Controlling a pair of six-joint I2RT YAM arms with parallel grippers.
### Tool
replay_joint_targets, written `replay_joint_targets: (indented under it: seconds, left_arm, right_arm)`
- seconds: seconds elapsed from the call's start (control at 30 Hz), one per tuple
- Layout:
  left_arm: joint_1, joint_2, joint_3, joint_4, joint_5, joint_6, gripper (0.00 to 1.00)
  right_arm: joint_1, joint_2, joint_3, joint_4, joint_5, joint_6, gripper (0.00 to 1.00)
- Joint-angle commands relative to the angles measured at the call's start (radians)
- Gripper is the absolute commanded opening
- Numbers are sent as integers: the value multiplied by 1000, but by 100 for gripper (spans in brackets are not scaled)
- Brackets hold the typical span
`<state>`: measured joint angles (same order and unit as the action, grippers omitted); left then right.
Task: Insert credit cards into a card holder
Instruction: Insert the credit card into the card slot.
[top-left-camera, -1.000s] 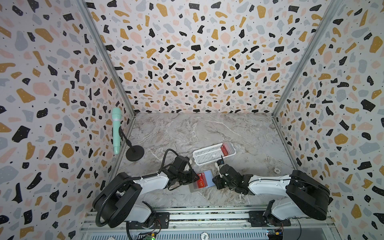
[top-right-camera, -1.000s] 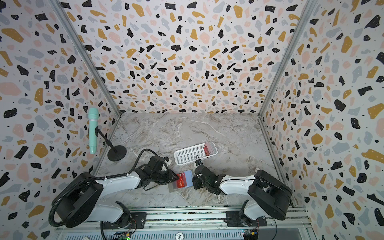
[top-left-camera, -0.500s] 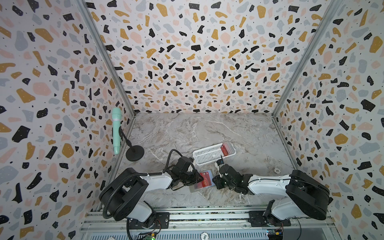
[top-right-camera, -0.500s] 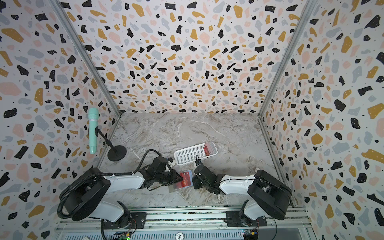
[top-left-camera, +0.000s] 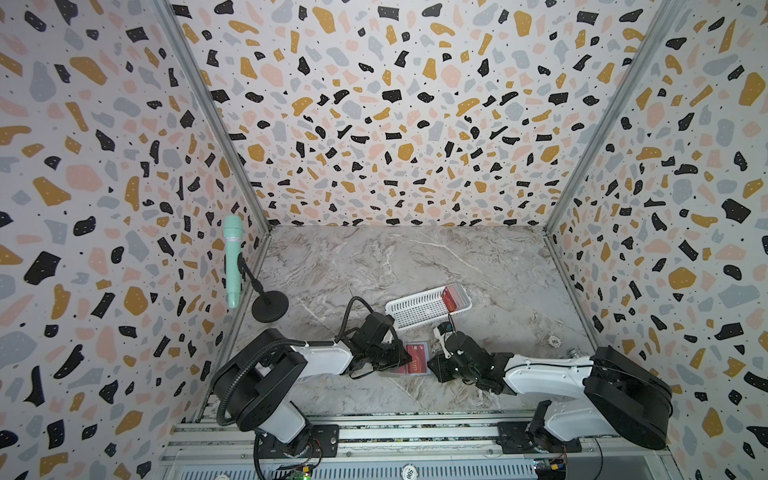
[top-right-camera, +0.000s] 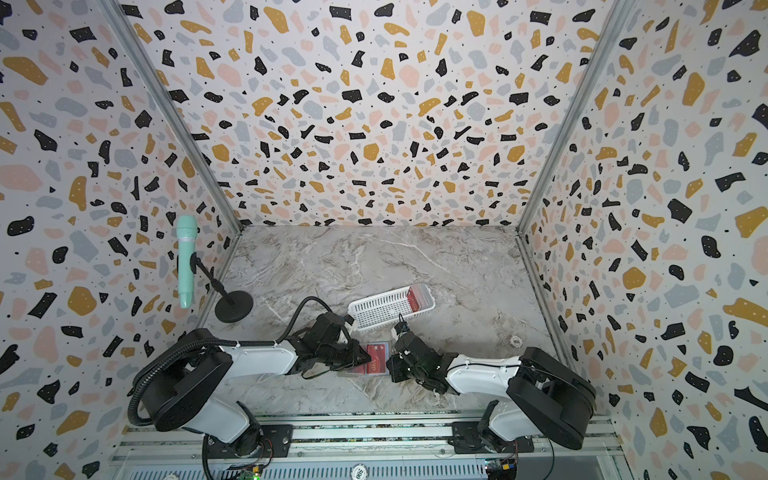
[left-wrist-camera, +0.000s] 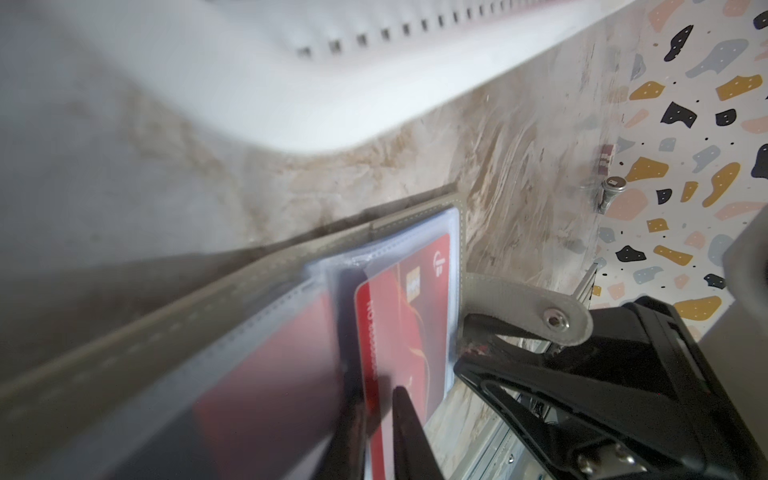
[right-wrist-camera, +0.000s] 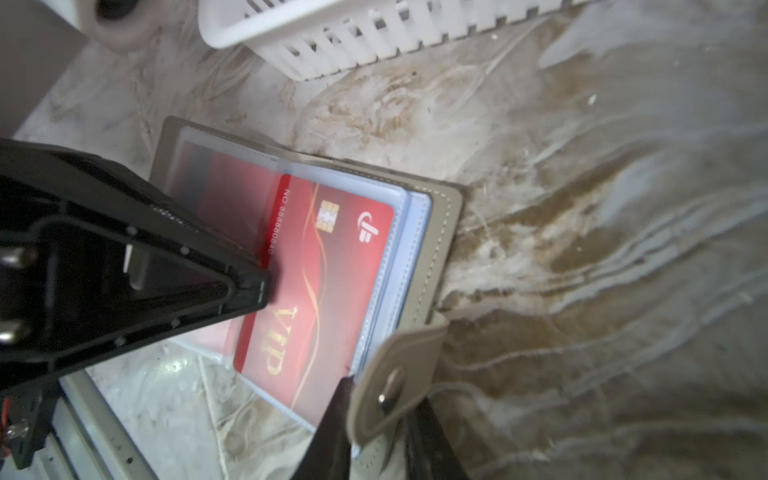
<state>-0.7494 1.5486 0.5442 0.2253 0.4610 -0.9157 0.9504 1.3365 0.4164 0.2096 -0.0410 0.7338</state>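
Nearest the robot, the holder (right-wrist-camera: 446, 232) is being held open on the table (top-left-camera: 374, 257), between the two claws. It is being gripped by the right claw (right-wrist-camera: 376, 415) at the edge by its tab (left-wrist-camera: 536, 309), so it is being pinned in place. A red card (right-wrist-camera: 316, 282) with gold VIP letters is lying partly inside a clear sleeve (left-wrist-camera: 415, 230). Most of it is being covered by the film, and one long edge seems to be poking out. That edge is being met by the left claw (left-wrist-camera: 379, 409), whose jaws are being held close together with red showing between them. Whether the card is really being squeezed cannot be told. The step in hand is judged to be the pushing of this card into its sleeve. For the next move, a gentle, straight push along the sleeve is being called for. The holder should be pinned so it is not dragged along, and the card kept flat so it is not bent or caught. A little farther back, a white basket (top-left-camera: 419, 311) is lying on the table. More red cards (top-left-camera: 455, 297) are being stored at one end of it, so more trips are likely needed. Farthest off, by the wall, a green mic (top-left-camera: 232, 257) is being held up above the table.
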Motion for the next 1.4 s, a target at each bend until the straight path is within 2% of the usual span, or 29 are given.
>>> replay_joint_targets:
  seconds: [0.0,0.17,0.43,0.6,0.93,1.07,1.13,1.2,1.37]
  left_arm:
    - [-18,14,32,-27,-25,24,12]
    - [-21,13,39,-101,-76,60,4]
    - [-23,28,43,-129,-104,61,3]
    - [-23,6,43,-145,-121,61,17]
    - [-23,-44,70,-223,-170,70,17]
    - [-23,-72,74,-215,-169,71,27]
    - [-24,-86,74,-195,-159,71,26]
    - [-22,-97,65,-166,-140,60,20]
    - [-21,-104,87,-247,-205,92,14]
  right_arm:
    - [-21,-58,-12,-3,-1,14,24]
    - [-21,-91,-23,19,-40,-2,24]
    - [-22,-48,-10,21,-51,19,24]
    - [-22,-20,-10,28,-49,28,24]
    - [-22,0,-5,32,-55,28,23]
    - [-18,-8,-11,56,-74,20,23]
    - [-18,-11,-14,65,-80,19,22]
    - [-18,-12,-14,73,-87,16,22]
    - [-13,-23,-11,78,-91,13,22]
